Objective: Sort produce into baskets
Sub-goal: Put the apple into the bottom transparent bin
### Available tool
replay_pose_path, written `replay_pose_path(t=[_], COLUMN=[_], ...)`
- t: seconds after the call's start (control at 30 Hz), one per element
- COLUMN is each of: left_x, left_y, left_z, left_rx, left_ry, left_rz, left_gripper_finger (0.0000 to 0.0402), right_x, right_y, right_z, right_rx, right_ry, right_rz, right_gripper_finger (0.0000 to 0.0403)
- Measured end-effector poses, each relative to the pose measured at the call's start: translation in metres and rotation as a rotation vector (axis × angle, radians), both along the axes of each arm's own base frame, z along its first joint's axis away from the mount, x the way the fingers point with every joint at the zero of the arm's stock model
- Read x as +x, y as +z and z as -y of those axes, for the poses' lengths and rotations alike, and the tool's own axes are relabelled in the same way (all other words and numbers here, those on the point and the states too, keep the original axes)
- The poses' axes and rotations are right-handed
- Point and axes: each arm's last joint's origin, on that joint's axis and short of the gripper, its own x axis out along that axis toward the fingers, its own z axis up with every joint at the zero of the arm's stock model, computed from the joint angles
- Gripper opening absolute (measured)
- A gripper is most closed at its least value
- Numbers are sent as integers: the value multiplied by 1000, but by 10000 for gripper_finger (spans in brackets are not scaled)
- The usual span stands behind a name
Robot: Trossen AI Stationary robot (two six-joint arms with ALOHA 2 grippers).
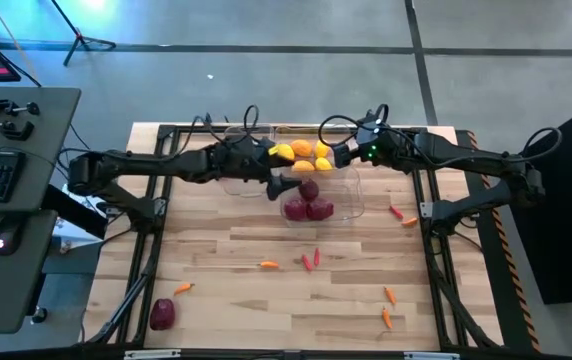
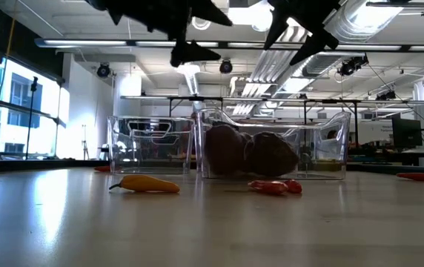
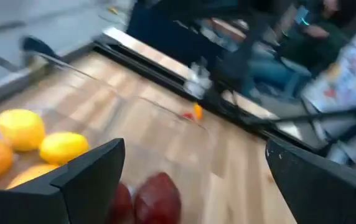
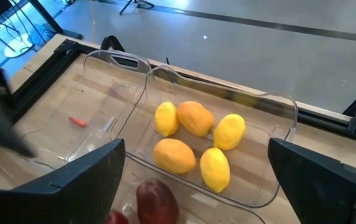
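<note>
I see both arms crowding the far middle of the counter [image 1: 226, 300]: my left claw [image 1: 284, 186] hangs open over the bin of dark red rounds [image 1: 308, 207], my right claw [image 1: 338, 154] open beside the bin of yellow fruit [image 1: 304, 152], so the air above those bins is tight. The near half of the counter lies open, with only scattered small things in the way: an orange pepper [image 1: 269, 265], two red peppers [image 1: 311, 259], more orange ones [image 1: 388, 306] toward the right, and a dark red round [image 1: 162, 314] near the left front corner. The black frame rails [image 1: 434, 240] bound both sides
</note>
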Motion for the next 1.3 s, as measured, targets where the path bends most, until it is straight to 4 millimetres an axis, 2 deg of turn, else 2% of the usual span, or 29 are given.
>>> replay_pose_path(t=[0.17,0.33,0.47,0.6,0.8,0.93,1.17,1.3], left_x=[-37,-85,-115,-138,-153,-161,-161,-163], left_y=[22,31,19,-7,-41,-58,-83,-94], left_z=[21,67,107,148,208,236,273,283], left_rx=[-21,-28,-228,-357,-437,-442,-498,-544], left_ry=[-111,-59,58,103,-53,-142,-197,-58], left_rz=[-100,-297,-510,-850,-1301,-1497,-1578,-1637], left_gripper_finger=[376,376,376,376,376,376,376,376], right_x=[-1,-4,-5,-6,-7,-7,-8,-9], right_y=[-1,-5,-8,-9,-9,-9,-10,-11], right_z=[-1,-2,-2,-2,-1,-1,-1,-2], right_rx=[-3,0,7,7,-19,-18,-13,-17], right_ry=[9,19,19,15,-13,-14,-13,2], right_rz=[-23,-82,-119,-135,-146,-145,-160,-192], right_gripper_finger=[383,383,383,383,383,383,383,383])
